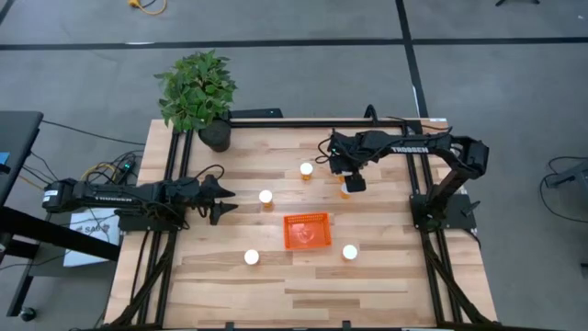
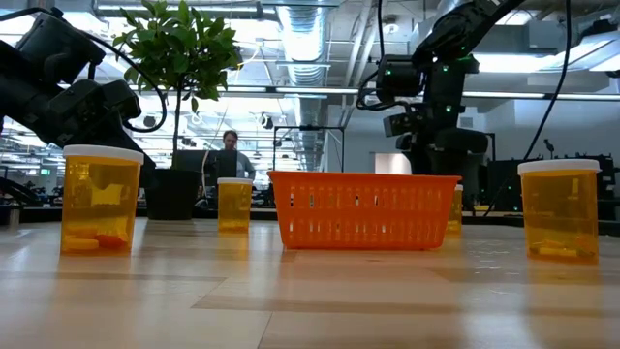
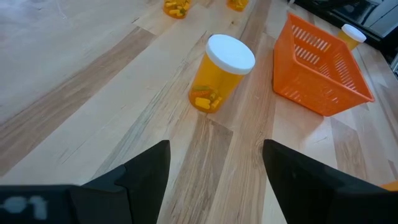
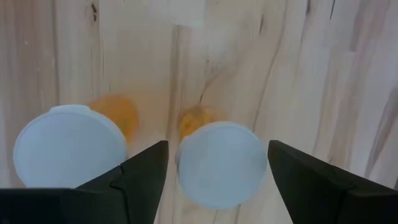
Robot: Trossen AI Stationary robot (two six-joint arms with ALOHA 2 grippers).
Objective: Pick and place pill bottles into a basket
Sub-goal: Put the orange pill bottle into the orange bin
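Several pill bottles with white caps and orange bodies stand upright on the wooden table: [image 1: 306, 169], [image 1: 265, 196], [image 1: 251, 257], [image 1: 350, 251]. The orange basket [image 1: 306, 230] sits mid-table. My right gripper [image 1: 354, 184] is open above two more bottles. One cap [image 4: 222, 163] lies between its fingers, pointing down, and the other cap [image 4: 69, 146] lies beside them. I see no touch. My left gripper [image 1: 230, 200] is open and empty just left of the bottle [image 3: 221, 74], which stands ahead of its fingers.
A potted plant in a black pot [image 1: 214, 136] stands at the table's far left corner. Black frame rails run along the left [image 1: 152, 257] and right [image 1: 441, 267] edges. In the low view a person [image 2: 230, 155] shows in the room behind the table.
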